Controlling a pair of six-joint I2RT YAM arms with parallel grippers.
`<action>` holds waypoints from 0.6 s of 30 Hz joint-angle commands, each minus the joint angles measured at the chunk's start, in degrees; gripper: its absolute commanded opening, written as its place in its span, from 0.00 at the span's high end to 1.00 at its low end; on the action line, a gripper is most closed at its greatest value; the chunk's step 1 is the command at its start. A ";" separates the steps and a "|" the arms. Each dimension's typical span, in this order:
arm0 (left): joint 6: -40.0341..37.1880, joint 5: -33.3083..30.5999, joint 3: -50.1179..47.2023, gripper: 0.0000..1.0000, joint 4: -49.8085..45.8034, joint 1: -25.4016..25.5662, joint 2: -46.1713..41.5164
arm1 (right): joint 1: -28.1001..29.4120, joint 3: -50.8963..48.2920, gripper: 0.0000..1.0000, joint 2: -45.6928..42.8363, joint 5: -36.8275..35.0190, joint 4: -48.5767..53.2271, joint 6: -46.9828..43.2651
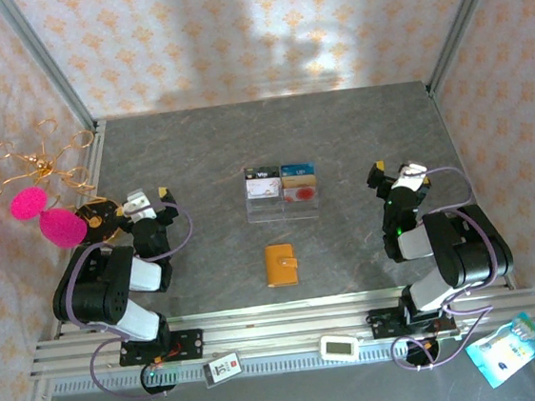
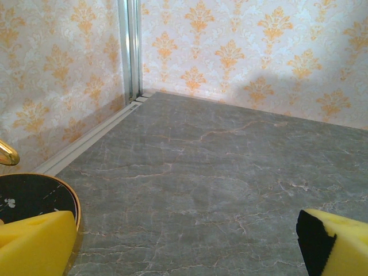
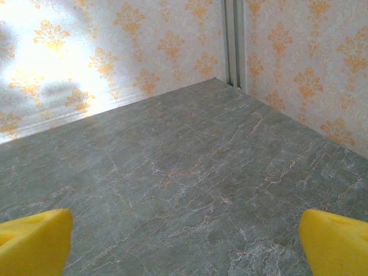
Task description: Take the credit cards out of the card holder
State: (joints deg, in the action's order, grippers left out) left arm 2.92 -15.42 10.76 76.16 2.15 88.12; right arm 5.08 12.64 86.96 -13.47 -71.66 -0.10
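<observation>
One card holder lies near one clear tray.

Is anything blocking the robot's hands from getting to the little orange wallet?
Nothing visible does. The card holder lies shut on the bare table, between the left end effector and the right end effector, both open. The clear tray sits farther back, beyond the card holder, not in either path.

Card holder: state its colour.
The card holder is orange, clearest in the top view.
</observation>
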 commanded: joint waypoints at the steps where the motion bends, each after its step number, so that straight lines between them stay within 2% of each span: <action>1: -0.31 0.17 0.56 0.00 1.99 -0.08 0.19 | -0.30 -0.77 0.00 0.39 -0.76 -1.91 0.19; 10: -1.29 -0.61 -0.08 0.00 3.27 0.71 -0.38 | -0.34 -0.71 0.00 0.28 -0.62 -1.88 0.17; 13: -2.50 -2.77 -1.78 0.01 3.49 2.51 -3.04 | -0.33 0.27 0.00 -1.10 -0.72 0.73 0.13; 15: -4.50 -8.37 -3.54 0.01 7.85 5.13 -4.95 | -0.28 -0.05 0.00 -1.85 -0.16 1.02 -0.10; 18: -8.30 -12.17 0.22 0.01 -4.45 9.59 -12.20 | 0.03 -0.84 0.00 -4.19 -2.73 0.56 0.04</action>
State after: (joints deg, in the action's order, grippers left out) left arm -1.13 -22.00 8.27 76.77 9.04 80.97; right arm 5.08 12.58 85.56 -13.58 -70.65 -0.10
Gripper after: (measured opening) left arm 0.994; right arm 0.997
